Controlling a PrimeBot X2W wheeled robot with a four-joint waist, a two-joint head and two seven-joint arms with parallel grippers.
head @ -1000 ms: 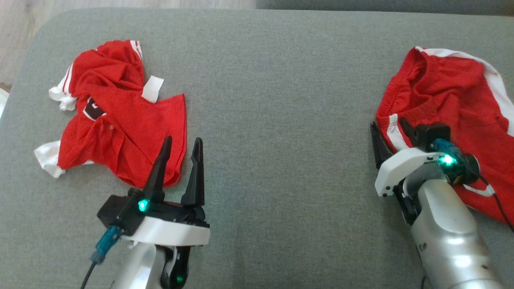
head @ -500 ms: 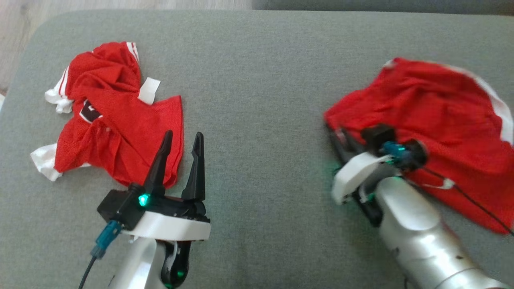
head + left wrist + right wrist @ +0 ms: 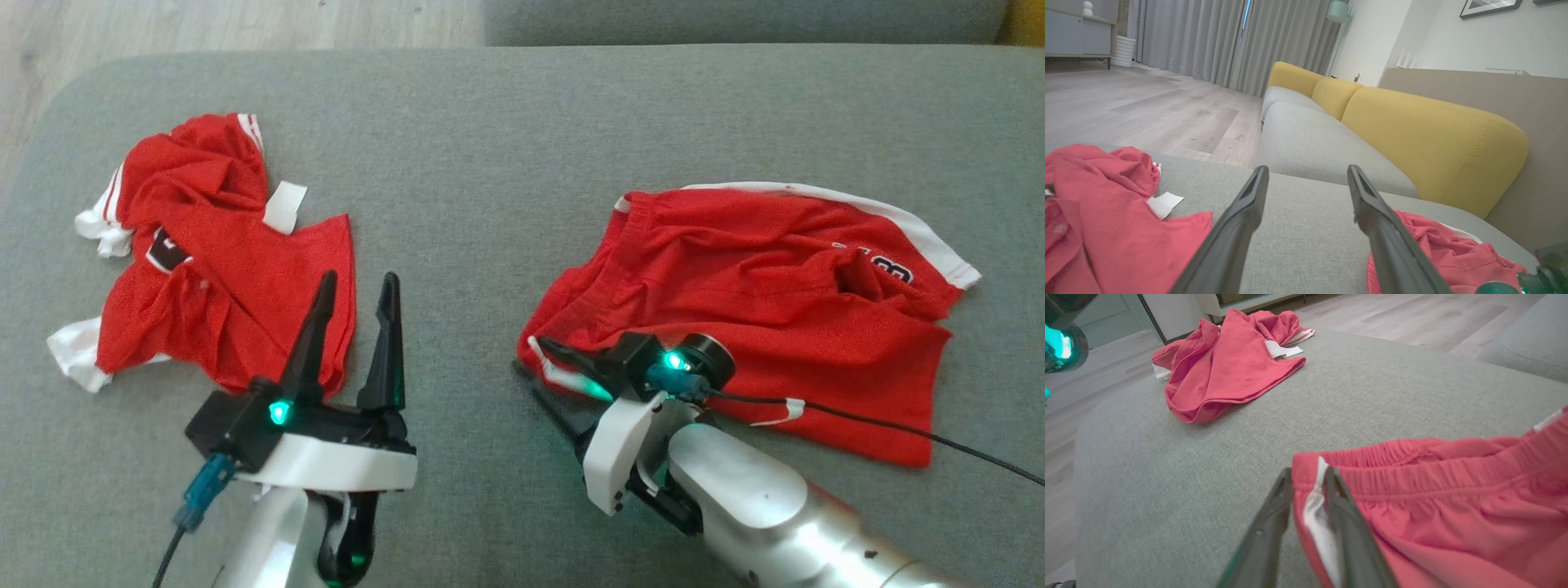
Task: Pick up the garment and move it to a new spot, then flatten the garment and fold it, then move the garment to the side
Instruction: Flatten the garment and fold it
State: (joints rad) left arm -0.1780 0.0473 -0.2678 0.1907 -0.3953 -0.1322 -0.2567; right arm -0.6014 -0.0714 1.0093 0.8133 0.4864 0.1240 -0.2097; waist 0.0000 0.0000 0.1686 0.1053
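Red shorts (image 3: 759,302) with white side stripes lie spread on the grey cushion, right of centre. My right gripper (image 3: 543,359) is opening at the waistband corner of the shorts (image 3: 1412,490), its fingers (image 3: 1274,522) letting go of the white stripe there. A second garment, a crumpled red shirt (image 3: 220,261) with white trim, lies at the left; it also shows as the red shirt (image 3: 1229,363) far off in the right wrist view. My left gripper (image 3: 355,282) stands open just right of the shirt's lower hem, nothing between its fingers (image 3: 1241,220).
The grey cushion (image 3: 490,163) is wide, with bare fabric between the two garments. Its rounded far edge meets wood floor (image 3: 204,24). A yellow-backed sofa (image 3: 1412,134) stands beyond. A black cable (image 3: 898,429) trails from my right wrist over the shorts.
My right gripper has dragged the shorts leftward toward the cushion's middle, and they now lie stretched out wider. The head camera has shifted a little. My left gripper has stayed open in place.
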